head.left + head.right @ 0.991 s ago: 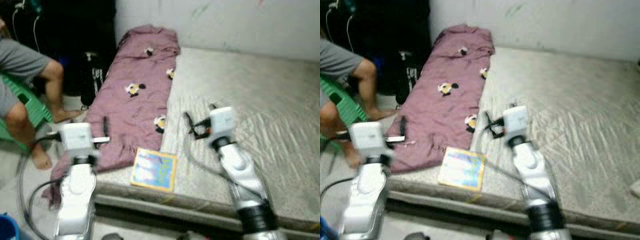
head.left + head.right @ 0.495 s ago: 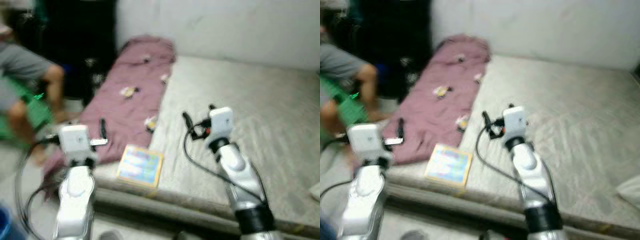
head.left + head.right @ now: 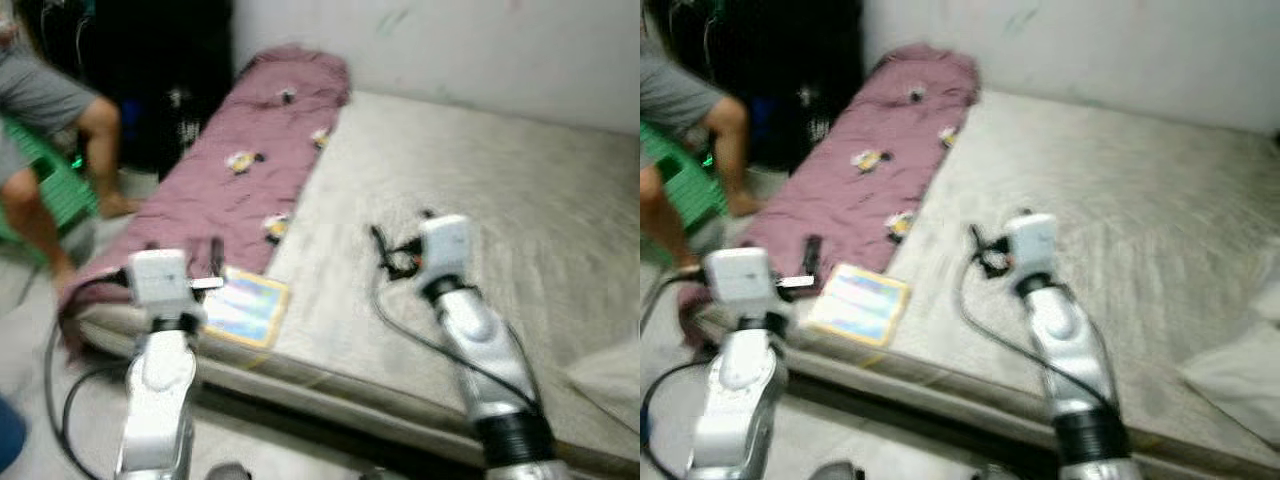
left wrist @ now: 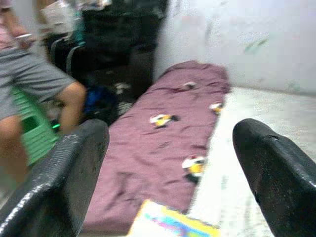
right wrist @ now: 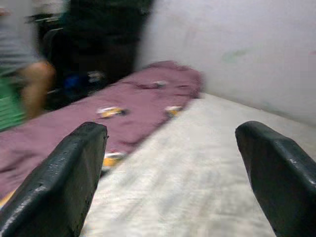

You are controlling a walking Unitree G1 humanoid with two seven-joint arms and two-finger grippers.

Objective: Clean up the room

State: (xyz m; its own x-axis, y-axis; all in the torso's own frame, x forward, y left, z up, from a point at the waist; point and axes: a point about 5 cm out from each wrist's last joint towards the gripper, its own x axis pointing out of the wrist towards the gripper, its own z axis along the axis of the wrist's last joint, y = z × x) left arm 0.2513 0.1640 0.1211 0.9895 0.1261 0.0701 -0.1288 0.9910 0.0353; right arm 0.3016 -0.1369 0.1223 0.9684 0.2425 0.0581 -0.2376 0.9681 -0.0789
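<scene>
A purple blanket (image 3: 250, 170) with small cartoon prints lies along the left side of a bare grey mattress (image 3: 520, 200). A colourful book (image 3: 245, 305) with a yellow border rests at the mattress's near left corner, partly on the blanket. My left gripper (image 3: 190, 255) hovers open just left of the book, which also appears low between its fingers (image 4: 79, 168) in the left wrist view. My right gripper (image 3: 400, 232) is open over the middle of the mattress, nothing between its fingers (image 5: 69, 168).
A person (image 3: 50, 110) sits on a green stool (image 3: 60, 190) at the far left, legs near the blanket's edge. Dark bags (image 3: 170, 90) stand against the wall behind. A white pillow or cloth (image 3: 610, 375) lies at the mattress's right edge.
The whole view has shifted as the camera moved; the white pillow has come into sight at the right. The book now lies closer to my left gripper. Both grippers stay open.
</scene>
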